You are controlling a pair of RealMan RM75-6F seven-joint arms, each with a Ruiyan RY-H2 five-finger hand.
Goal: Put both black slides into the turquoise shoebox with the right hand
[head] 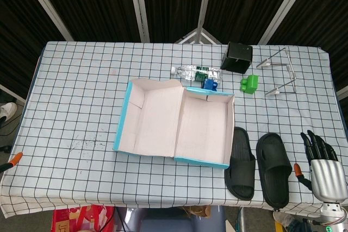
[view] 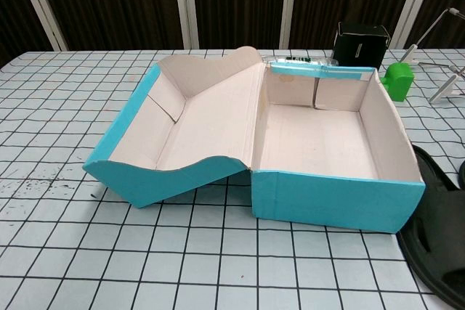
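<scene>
right hand: released, fingers apart, right of slides | both black slides: on desk, right of open turquoise shoebox | left hand: unseen

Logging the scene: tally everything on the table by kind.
black slides: 2
turquoise shoebox: 1
plastic bottle: 1
black box: 1
green block: 1
blue item: 1
metal stand: 1
Total: 8

Turquoise shoebox sits open at frame centre, interior bare, with a black slide partly visible at lower right.
</scene>
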